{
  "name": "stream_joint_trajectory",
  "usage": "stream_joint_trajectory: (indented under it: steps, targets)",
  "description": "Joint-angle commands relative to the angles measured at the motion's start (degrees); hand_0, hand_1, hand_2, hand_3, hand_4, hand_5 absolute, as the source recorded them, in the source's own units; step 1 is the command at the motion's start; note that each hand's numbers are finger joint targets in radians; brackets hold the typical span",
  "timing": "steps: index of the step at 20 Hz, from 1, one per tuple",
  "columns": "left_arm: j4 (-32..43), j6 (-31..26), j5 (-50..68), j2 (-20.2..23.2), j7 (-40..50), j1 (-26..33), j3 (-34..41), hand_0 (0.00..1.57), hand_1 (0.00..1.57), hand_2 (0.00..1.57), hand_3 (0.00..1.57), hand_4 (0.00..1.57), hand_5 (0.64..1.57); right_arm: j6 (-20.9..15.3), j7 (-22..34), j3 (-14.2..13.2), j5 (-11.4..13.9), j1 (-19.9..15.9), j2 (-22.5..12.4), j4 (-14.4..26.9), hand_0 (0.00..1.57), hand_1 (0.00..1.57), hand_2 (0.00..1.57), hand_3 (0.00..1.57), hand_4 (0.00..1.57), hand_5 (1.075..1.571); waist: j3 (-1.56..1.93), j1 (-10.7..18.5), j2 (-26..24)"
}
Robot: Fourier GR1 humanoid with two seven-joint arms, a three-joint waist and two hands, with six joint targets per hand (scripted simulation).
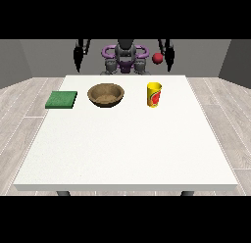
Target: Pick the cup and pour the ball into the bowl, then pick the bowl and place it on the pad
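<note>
One view only, the front view, shows the whole layout. Two hands hang at the robot's sides behind the far edge of the white counter (122, 139), the hand at the view's right (169, 58) and the hand at the view's left (77, 58); both hold nothing, and how far their fingers are spread cannot be told, since each shows only as a small dark shape. The yellow cup (154, 94) stands upright, its long axis vertical, on the counter forward of and slightly inward from the hand at the view's right, towards the camera, which makes that hand the nearer one; reaching it would probably call for a move forward and down over the counter's far edge. A red ball (157, 58) shows just beside that same hand, on its inner side and above the cup; whether it touches the hand or anything else cannot be told. The brown bowl (106, 95) sits forward and to the left of the midpoint between the two hands, beside the cup but apart from it. The green pad (62, 99) lies flat forward of the hand at the view's left, apart from the bowl. Pale wood flooring and grey walls surround the counter.
</note>
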Motion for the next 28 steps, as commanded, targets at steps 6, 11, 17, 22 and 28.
stream_joint_trajectory:
  steps: [6, 11, 17, 22, 28]
  targets:
    - [-6.38, -0.63, 0.25, 3.0, 5.74, -1.27, 0.62, 0.0, 0.0, 0.0, 0.0, 0.0, 1.524, 0.36, 5.89, -1.26, -0.64, -0.86, -3.11, -6.22, 0.0, 0.0, 0.0, 0.0, 0.0, 1.568, 0.31, -0.77, -15.44]
    - [-14.58, 3.07, 10.46, -3.87, 2.99, 5.14, -8.91, 0.0, 0.0, 0.0, 0.0, 0.0, 1.525, -1.3, -0.48, -3.26, -4.69, 1.47, 2.12, -5.85, 0.0, 0.0, 0.0, 0.0, 0.0, 1.567, 0.49, 2.34, -13.03]
    - [-15.68, 2.28, 4.58, -2.49, -1.43, 2.56, -6.5, 0.0, 0.0, 0.0, 0.0, 0.0, 1.467, 0.35, -5.18, -3.54, -5.24, -0.04, 2.31, -6.5, 0.0, 0.0, 0.0, 0.0, 0.0, 1.564, 0.49, 0.93, -3.83]
    - [-10.3, 4.08, 3.6, -1.8, -2.13, -9.16, -2.14, 0.0, 0.0, 0.0, 0.0, 0.0, 1.376, 2.27, -6.54, -4.42, -6.42, -8.03, 0.9, -2.73, 0.0, 0.0, 0.0, 0.0, 0.0, 1.563, 0.49, -0.79, 4.08]
    - [-1.17, -0.57, 5.88, 5.51, -7.78, -16.06, 6.39, 0.0, 0.0, 0.0, 0.0, 0.0, 1.269, 3.83, -12.35, -7.03, -7.11, -12.75, -0.77, 2.01, 0.0, 0.0, 0.0, 0.0, 0.0, 1.562, 0.48, -1.54, 11.98]
